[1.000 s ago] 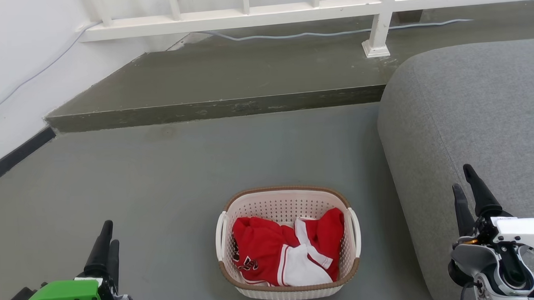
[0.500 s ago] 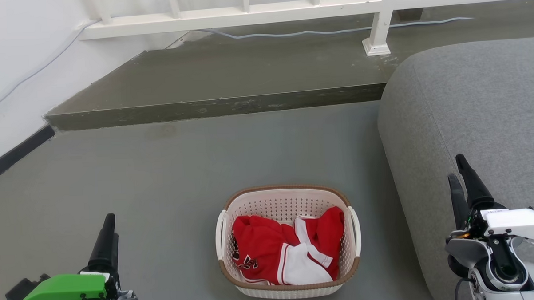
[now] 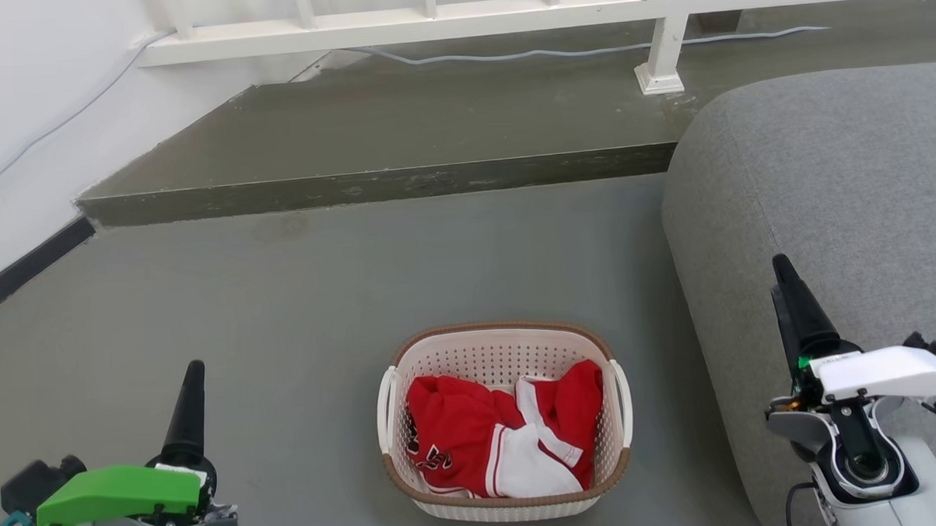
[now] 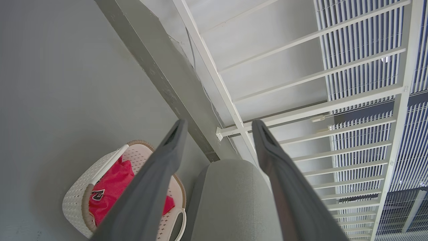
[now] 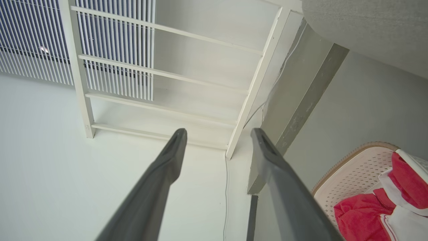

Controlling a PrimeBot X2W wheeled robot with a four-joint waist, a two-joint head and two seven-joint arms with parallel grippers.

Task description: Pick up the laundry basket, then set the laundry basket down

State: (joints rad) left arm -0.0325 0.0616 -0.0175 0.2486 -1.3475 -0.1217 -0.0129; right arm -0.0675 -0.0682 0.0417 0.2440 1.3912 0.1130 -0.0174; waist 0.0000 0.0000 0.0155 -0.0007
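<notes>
The laundry basket [image 3: 496,362] stands on the grey floor, low in the middle of the head view, cream with a brown rim and a white loop handle [image 3: 385,410] on each side. A red and white garment [image 3: 490,441] lies inside it. My left gripper [image 3: 192,371] hovers well to the basket's left; my right gripper [image 3: 782,264] is to its right, over the sofa's edge. Both are apart from the basket. In the left wrist view my left gripper [image 4: 219,122] is open and empty, the basket [image 4: 75,204] below it. In the right wrist view my right gripper [image 5: 218,131] is open too, the basket [image 5: 357,167] at lower right.
A grey sofa [image 3: 823,188] fills the right side, close to the basket. A raised concrete step [image 3: 372,188] crosses behind, with a white railing [image 3: 428,19] and a cable [image 3: 507,57] on it. A white wall [image 3: 27,115] closes the left.
My right gripper has risen in the head view and turned so its fingers overlap. The left gripper has turned likewise and shifted slightly. The basket has stayed put.
</notes>
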